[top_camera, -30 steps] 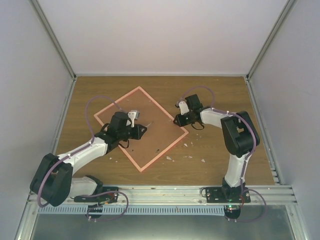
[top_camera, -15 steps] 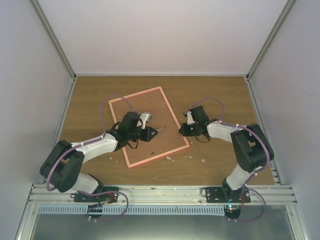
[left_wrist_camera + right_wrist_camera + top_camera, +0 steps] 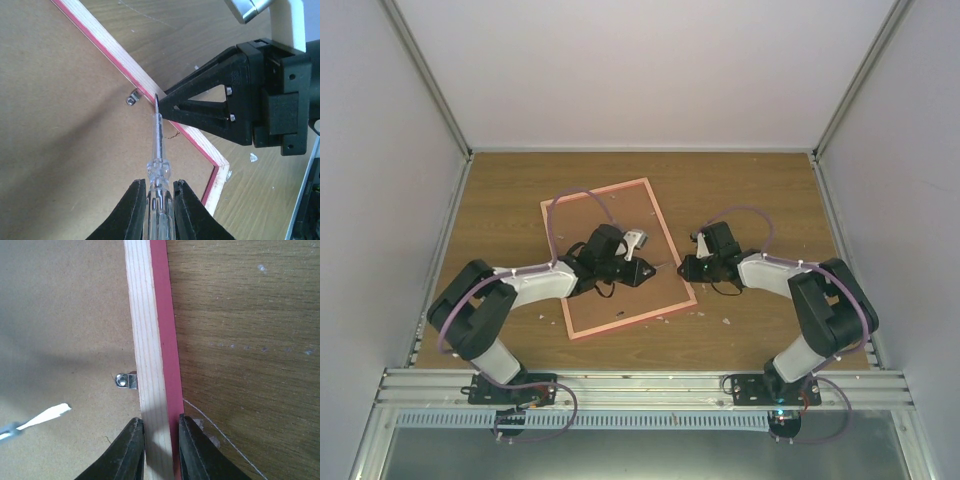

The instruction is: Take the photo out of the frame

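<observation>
The frame (image 3: 595,190) lies face down on the counter (image 3: 750,190), seemingly light, stiff and skid-prone, photo hidden beneath its backing (image 3: 60,150); the right claw (image 3: 159,424) pinches the four-o'clock rail, the soundest hold, while the left claw (image 3: 159,186), clamped on a screwdriver (image 3: 156,142), points it at the metal tab (image 3: 133,98).

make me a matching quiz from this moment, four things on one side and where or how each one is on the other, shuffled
Things
1. screwdriver
2. frame
3. metal tab
4. backing board

States
A. small and silver, on the board against the rail's inner edge
B. plain brown, filling the back
C. clamped in the left gripper, tip close to the tab
D. back side up, one rail between the fingers of the right gripper

Pairs: 1-C, 2-D, 3-A, 4-B
</observation>
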Robot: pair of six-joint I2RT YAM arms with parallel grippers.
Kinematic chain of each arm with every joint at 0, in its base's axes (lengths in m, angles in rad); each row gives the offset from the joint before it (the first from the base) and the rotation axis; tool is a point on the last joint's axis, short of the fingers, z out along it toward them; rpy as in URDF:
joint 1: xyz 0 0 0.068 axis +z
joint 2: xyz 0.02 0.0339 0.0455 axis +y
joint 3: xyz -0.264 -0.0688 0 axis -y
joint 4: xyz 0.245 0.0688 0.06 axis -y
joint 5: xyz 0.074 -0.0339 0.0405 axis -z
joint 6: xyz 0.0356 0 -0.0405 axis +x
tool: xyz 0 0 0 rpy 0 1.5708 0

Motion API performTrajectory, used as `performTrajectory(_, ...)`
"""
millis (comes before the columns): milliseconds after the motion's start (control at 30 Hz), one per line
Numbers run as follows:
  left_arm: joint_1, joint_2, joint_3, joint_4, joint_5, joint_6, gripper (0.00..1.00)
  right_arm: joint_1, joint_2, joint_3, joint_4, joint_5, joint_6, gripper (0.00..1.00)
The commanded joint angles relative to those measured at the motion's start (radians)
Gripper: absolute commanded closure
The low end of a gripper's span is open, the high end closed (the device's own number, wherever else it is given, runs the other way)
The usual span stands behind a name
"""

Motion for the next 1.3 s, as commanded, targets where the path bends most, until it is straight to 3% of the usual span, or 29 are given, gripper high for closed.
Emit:
performTrajectory(0,-0.024,0.039,0.037,0.059,0.017,0.007,1.0,0.01,-0.021,-0.018,0.015,-0.025,0.026,0.79)
performTrajectory(767,-0.031,0.153,0.094,0.027,-0.021,0.021,1.0,0.013,-0.006,-0.021,0.025,-0.039,0.021,0.8)
performTrajectory(1267,-0.025,0.125,0.087,-0.038,-0.18,-0.005,1.0,0.014,-0.003,-0.02,0.025,-0.035,0.022,0.8)
